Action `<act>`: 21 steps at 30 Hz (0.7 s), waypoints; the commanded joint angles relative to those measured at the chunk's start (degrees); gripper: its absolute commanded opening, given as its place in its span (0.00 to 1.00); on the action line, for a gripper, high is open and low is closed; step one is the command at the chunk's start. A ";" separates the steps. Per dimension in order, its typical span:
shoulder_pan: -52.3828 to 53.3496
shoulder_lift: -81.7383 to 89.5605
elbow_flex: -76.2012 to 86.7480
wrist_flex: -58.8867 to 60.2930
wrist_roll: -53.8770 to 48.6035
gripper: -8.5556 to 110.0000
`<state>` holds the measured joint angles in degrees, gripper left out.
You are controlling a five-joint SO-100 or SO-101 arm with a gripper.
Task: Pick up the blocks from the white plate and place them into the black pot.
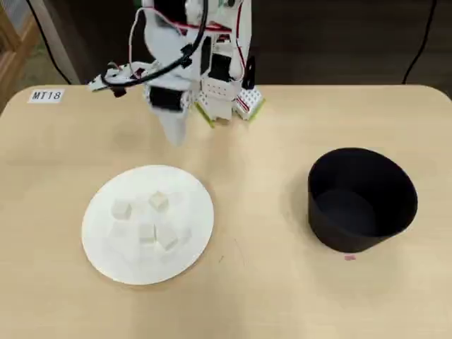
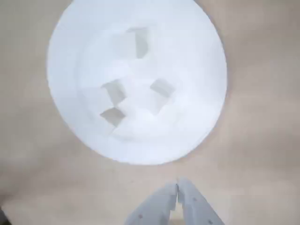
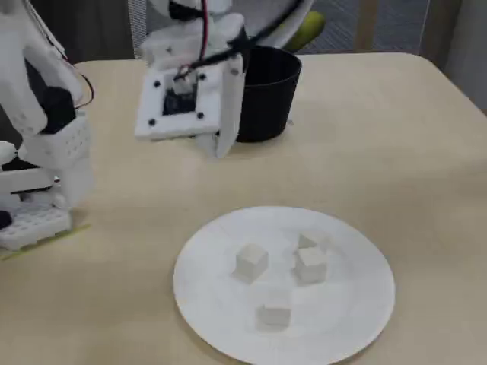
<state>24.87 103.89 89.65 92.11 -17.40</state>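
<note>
Several small off-white blocks (image 1: 147,233) (image 2: 112,91) (image 3: 251,261) lie loosely grouped near the middle of the white plate (image 1: 185,205) (image 2: 197,56) (image 3: 213,304). The black pot (image 1: 353,236) (image 3: 266,106) stands upright to the right of the plate in the overhead view, and its inside looks dark and empty there. My gripper (image 1: 175,134) (image 2: 177,186) (image 3: 223,148) hangs above the bare table just beyond the plate's rim, on the arm's side. Its fingers meet at the tips and hold nothing.
The arm's white base (image 1: 226,99) (image 3: 42,190) sits at the table's far edge in the overhead view. A small label (image 1: 46,95) is stuck at the far left corner. The table is tan wood with rounded corners.
</note>
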 commanded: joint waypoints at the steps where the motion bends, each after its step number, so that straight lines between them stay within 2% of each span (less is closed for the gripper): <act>1: 1.76 -7.21 -6.86 0.53 -4.22 0.05; 10: 5.80 -22.76 -19.60 1.49 -12.83 0.05; 21: 13.45 -36.65 -30.06 1.67 -15.47 0.05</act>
<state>37.62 68.29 63.81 93.34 -32.26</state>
